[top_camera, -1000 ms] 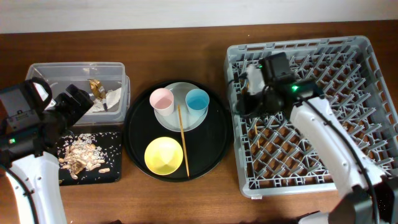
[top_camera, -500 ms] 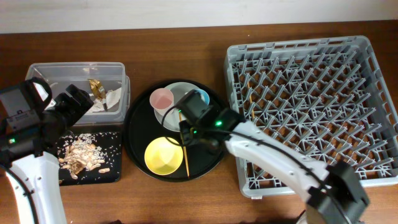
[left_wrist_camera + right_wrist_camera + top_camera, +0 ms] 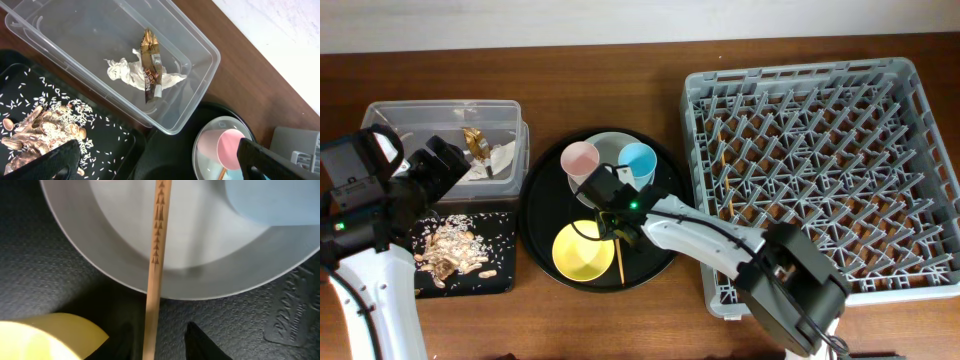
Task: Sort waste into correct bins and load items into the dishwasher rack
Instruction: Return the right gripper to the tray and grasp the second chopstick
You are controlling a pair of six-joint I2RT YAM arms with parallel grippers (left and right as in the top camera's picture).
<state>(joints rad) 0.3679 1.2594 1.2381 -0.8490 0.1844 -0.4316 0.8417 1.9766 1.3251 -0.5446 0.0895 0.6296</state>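
Right arm swung off the dishwasher rack (image 3: 820, 170) since a second ago and was now parked over the round black tray (image 3: 660, 240), low over a wooden chopstick (image 3: 155, 255). Nothing else on the bench (image 3: 620, 80) had budged.

That chopstick lay with its upper part across the rim of the pale grey-green plate (image 3: 200, 245) and its lower part on the tray, just beside the yellow bowl (image 3: 582, 250). From the wrist camera, the right end effector (image 3: 160, 342) had its two fingers either side of the stick, partly spread, with a gap on each side, so it wasn't clamped on it.

Pink cup (image 3: 579, 158) and blue cup (image 3: 638, 160) both stood on the plate, at the far side of the tray. The rack sat just to the right of the tray.

Over on the left, the clear box (image 3: 200, 55) had the crumpled tissue (image 3: 125, 72) and the gold wrapper (image 3: 150, 60) inside, wrapper lying on top of the tissue. Right next to it, the flat black tray (image 3: 115, 145) held the food scraps (image 3: 450, 250) in a loose heap with crumbs scattered around. The left end effector (image 3: 165, 160) hung above the spot where the box and that flat tray meet, fingers spread wide and holding nothing.
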